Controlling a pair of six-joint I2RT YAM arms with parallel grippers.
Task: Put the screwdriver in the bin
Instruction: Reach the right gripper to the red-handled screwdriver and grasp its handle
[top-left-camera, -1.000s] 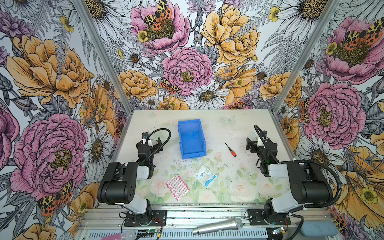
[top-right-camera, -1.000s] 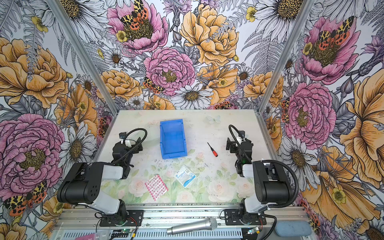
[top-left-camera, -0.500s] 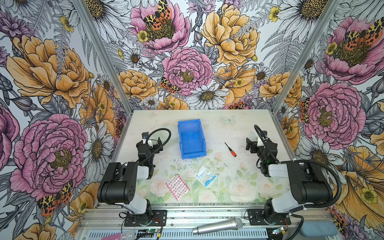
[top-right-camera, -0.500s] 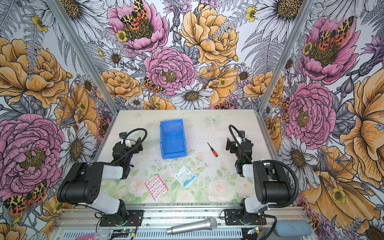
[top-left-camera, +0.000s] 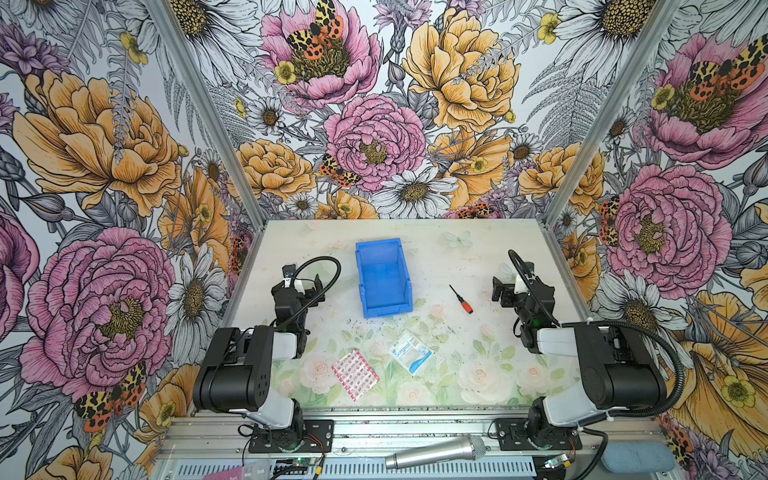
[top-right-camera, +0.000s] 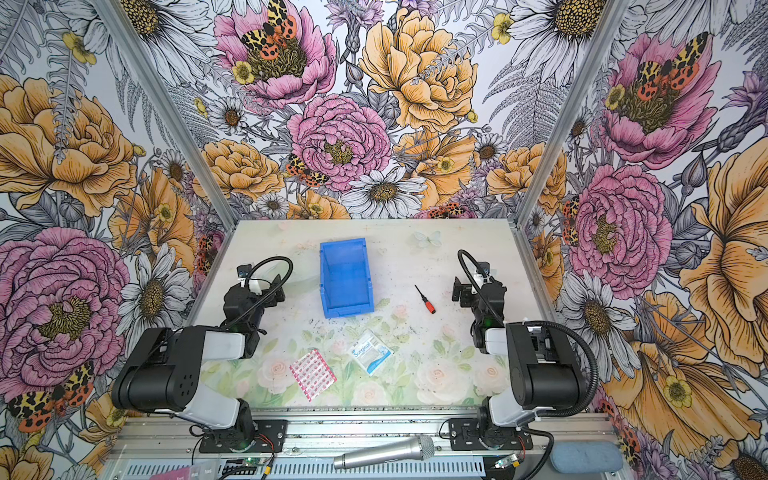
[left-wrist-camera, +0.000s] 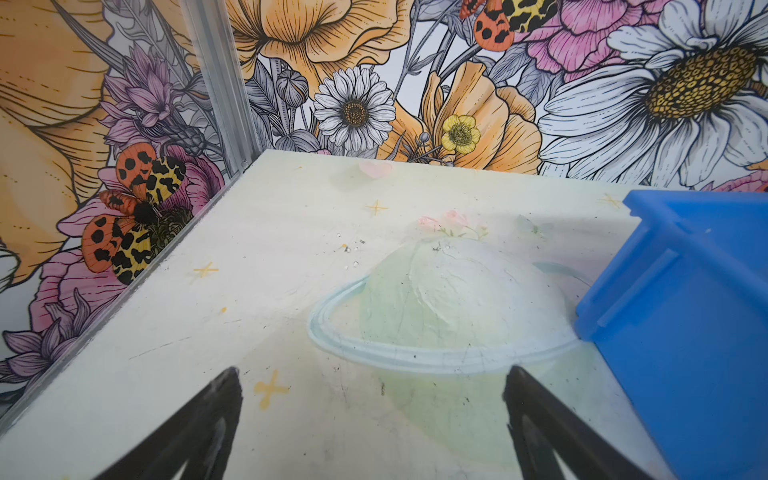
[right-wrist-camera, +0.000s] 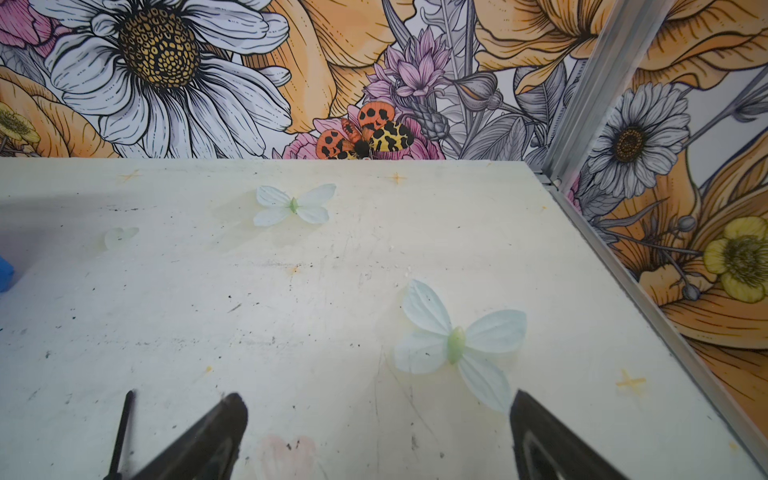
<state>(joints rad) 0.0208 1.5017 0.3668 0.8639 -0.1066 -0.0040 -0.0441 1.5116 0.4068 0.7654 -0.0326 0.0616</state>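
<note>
Two pairs of jaws gape empty; the screwdriver (top-left-camera: 461, 299) lies between the bin (top-left-camera: 388, 309) and the nearer right gripper (right-wrist-camera: 377, 399), shaft pointing back-left.

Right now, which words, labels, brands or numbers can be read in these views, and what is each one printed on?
"Surgical": blue print on the white and blue packet, legible in both top views.
Smaller print on that packet: too small to read.
Pink labels at the bottom edge of a top view: lettering too blurred to read.
Pink checked packet, bin, screwdriver: no text visible.
</note>
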